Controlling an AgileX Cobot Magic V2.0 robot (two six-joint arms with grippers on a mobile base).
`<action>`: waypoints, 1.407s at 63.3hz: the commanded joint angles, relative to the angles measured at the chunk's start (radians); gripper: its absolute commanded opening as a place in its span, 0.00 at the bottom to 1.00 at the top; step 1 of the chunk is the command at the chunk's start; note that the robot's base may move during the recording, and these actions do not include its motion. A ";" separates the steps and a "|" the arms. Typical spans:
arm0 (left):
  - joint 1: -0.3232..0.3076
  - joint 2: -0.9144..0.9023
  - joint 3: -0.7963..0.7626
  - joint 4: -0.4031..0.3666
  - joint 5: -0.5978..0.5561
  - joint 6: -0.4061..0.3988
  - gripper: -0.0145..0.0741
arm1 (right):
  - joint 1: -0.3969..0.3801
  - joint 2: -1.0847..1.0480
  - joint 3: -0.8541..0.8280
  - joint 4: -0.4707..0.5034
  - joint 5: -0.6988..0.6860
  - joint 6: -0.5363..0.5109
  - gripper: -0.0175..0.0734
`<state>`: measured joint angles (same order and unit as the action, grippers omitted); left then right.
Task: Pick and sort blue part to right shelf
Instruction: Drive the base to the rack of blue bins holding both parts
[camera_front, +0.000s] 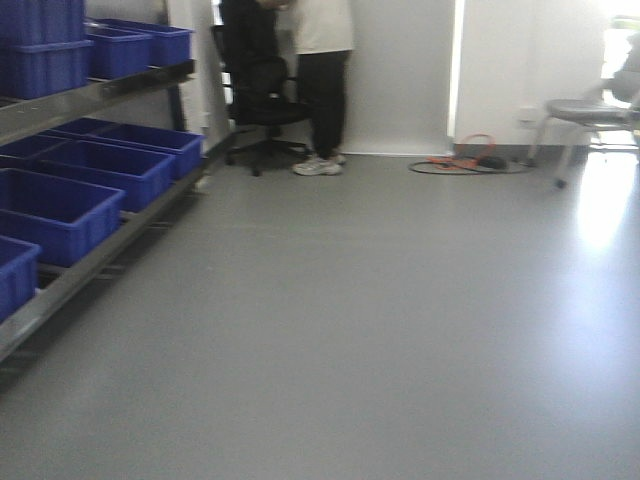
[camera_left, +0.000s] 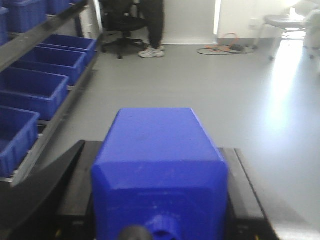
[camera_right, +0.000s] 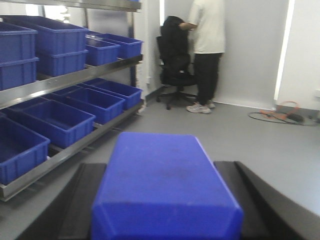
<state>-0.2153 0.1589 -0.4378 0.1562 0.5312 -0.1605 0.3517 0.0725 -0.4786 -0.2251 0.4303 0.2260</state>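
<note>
My left gripper (camera_left: 157, 165) is shut on a blue block-shaped part (camera_left: 156, 140) that fills the space between its black fingers (camera_left: 75, 175). My right gripper (camera_right: 164, 172) is shut on a second blue block part (camera_right: 162, 185), held flat between its black fingers (camera_right: 82, 200). A grey steel-framed rack with large blue bins (camera_front: 95, 165) runs along the left of every view, and it also shows in the left wrist view (camera_left: 35, 90) and the right wrist view (camera_right: 55, 117). Both grippers are off to its right, over the floor. No gripper shows in the exterior view.
A person (camera_front: 322, 80) stands by a black office chair (camera_front: 262, 110) at the far wall. An orange cable coil (camera_front: 465, 160) lies on the floor. A grey chair (camera_front: 590, 115) stands at the far right. The grey floor (camera_front: 380, 320) stretches ahead.
</note>
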 joint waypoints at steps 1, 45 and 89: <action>-0.001 0.016 -0.029 0.005 -0.091 0.000 0.54 | -0.008 0.021 -0.030 -0.015 -0.092 -0.004 0.43; -0.001 0.016 -0.029 0.005 -0.091 0.000 0.54 | -0.008 0.021 -0.030 -0.015 -0.092 -0.004 0.43; -0.001 0.016 -0.029 0.005 -0.091 0.000 0.54 | -0.008 0.021 -0.030 -0.015 -0.092 -0.004 0.43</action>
<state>-0.2153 0.1589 -0.4378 0.1562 0.5312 -0.1605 0.3517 0.0725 -0.4786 -0.2251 0.4303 0.2260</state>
